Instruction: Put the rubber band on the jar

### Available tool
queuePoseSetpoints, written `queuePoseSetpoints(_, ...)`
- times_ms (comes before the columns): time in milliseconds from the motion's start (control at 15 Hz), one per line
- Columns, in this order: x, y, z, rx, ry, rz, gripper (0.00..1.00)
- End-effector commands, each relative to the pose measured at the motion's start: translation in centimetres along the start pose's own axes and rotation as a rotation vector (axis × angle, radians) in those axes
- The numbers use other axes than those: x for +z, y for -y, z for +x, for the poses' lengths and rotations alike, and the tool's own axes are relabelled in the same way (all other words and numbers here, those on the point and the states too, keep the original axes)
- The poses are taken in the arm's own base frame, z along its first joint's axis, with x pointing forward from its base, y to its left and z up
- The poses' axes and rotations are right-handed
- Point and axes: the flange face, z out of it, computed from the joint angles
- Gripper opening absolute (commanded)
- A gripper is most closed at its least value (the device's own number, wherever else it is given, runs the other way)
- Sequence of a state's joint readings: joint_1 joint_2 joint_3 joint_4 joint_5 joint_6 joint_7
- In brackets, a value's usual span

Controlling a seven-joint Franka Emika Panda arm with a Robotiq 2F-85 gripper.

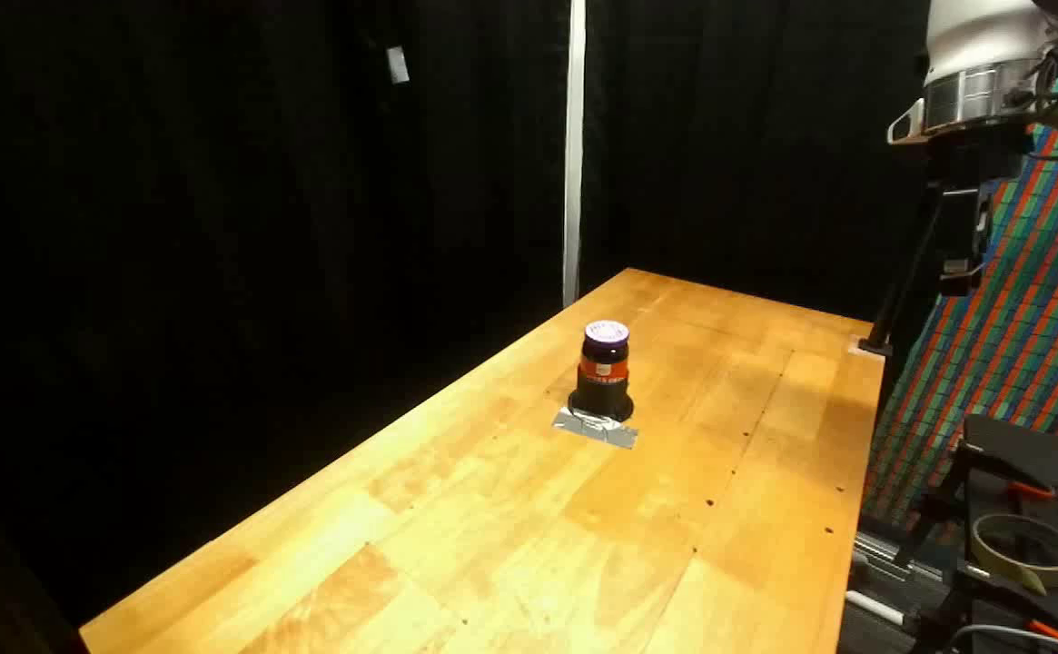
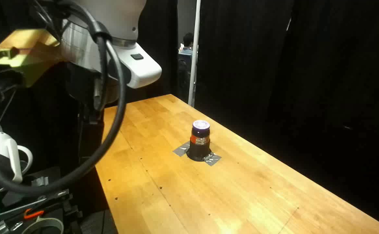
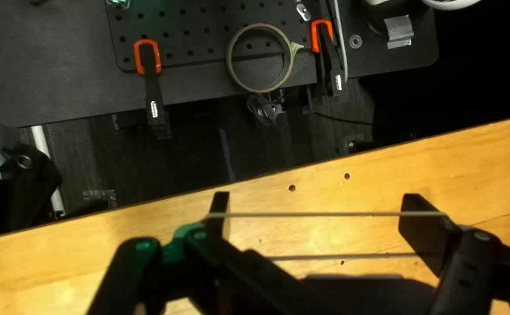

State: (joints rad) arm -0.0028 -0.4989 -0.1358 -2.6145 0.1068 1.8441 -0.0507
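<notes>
The jar stands upright on the wooden table in both exterior views, with a purple and white lid, dark body and orange label point(image 1: 604, 371) point(image 2: 199, 140). Its lower part sits in a black round holder point(image 1: 601, 400). The jar is out of the wrist view. My gripper point(image 3: 316, 205) is open, high above the table's edge and well apart from the jar. A thin pale rubber band point(image 3: 316, 214) is stretched around the two spread fingers, with two strands crossing the gap. In an exterior view the gripper point(image 1: 960, 272) is dark and small, and the band cannot be made out.
Grey tape point(image 1: 597, 429) fixes the holder to the wooden table point(image 1: 529, 536). Beside the table is a black bench with a tape roll point(image 3: 261, 89) and orange-tipped clamps point(image 3: 147, 57). A pole point(image 1: 574, 154) and black curtains stand behind. A thick cable point(image 2: 119, 107) loops from the arm.
</notes>
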Motion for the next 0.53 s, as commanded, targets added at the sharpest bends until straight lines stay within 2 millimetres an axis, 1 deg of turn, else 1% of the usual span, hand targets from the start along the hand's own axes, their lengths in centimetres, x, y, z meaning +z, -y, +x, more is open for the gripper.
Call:
queuePoseSetpoints(0,-0.1,0.0,0.0,0.0,0.0,0.0,1.0)
queuePoseSetpoints(267,-0.1,0.0,0.0,0.0,-0.001,0.0,1.0)
queuePoseSetpoints(400,-0.3,-0.2,0.8,-0.023,-0.012,-0.001,1.0)
queuePoseSetpoints(467,-0.4,-0.2,1.6,-0.044,-0.022,-0.004,1.0)
